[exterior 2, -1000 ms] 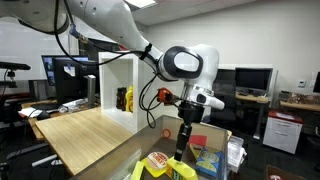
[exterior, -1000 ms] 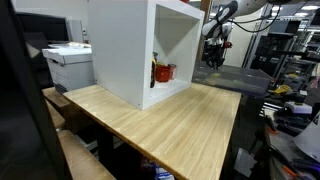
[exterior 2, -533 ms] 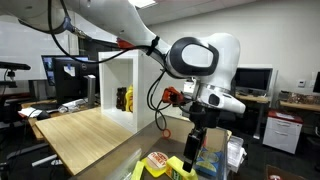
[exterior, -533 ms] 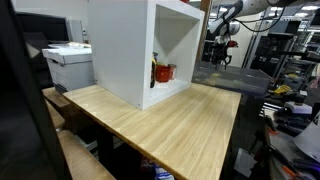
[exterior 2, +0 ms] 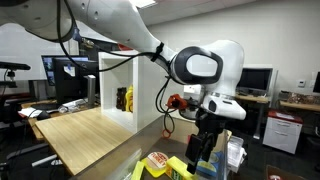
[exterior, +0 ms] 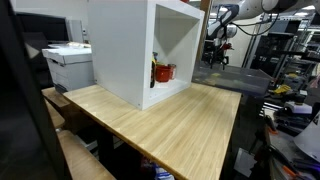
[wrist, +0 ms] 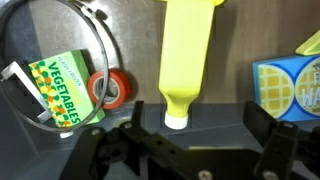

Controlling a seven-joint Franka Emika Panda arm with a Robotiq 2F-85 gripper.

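Gripper (wrist: 195, 138) spread wide, holding nothing, just above yellow bottle (wrist: 188, 55) lying cap-first toward it in wrist view; vegetables box (wrist: 58, 92) and red tape roll (wrist: 110, 88) alongside. In exterior view 1, arm hung low beyond wooden table (exterior 2: 80, 132), past white cabinet (exterior: 125, 50).

Green cardboard box (wrist: 62, 92), wrist view: "VEGETABLES" in dark capitals along its face. Blue waffle-print carton (wrist: 288, 88): lettering illegible.
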